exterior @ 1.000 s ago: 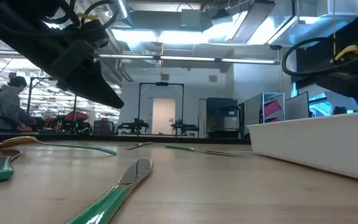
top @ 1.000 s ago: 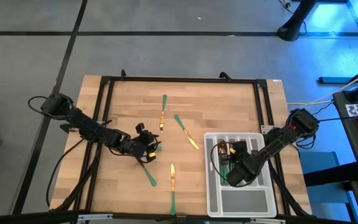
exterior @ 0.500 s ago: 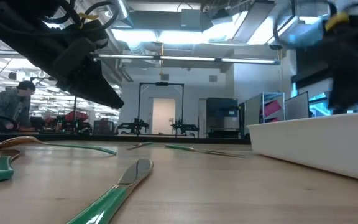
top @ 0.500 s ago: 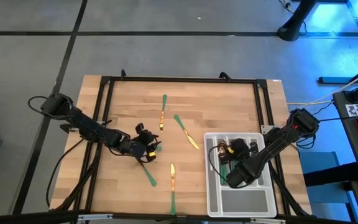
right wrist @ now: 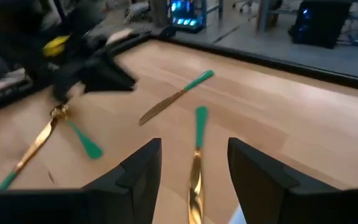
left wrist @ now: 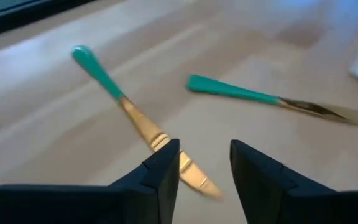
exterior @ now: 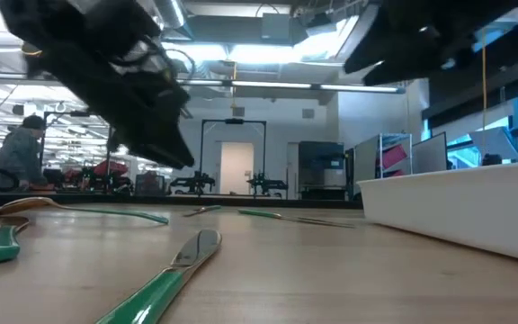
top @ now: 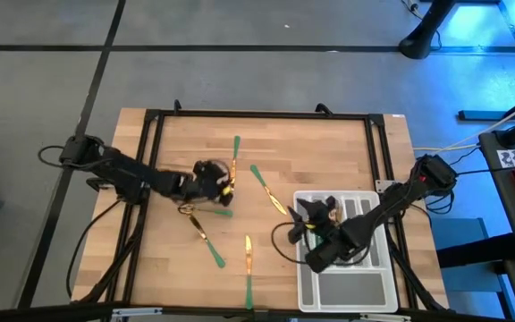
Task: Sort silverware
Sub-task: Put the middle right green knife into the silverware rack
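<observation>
Knife lies just ahead of left gripper's parted fingers; right gripper open over table

The wooden table with its black frame stands on a grey floor crossed by dark seam lines. Right of the table the floor glows blue, and a dark stand base sits beyond the table's far right corner. Seen level across the tabletop, the room behind is a large open hall — long ceiling lights, a pale doorway straight ahead inside a black frame. Left of the doorway a person sits; right of it stand dark cabinets.
</observation>
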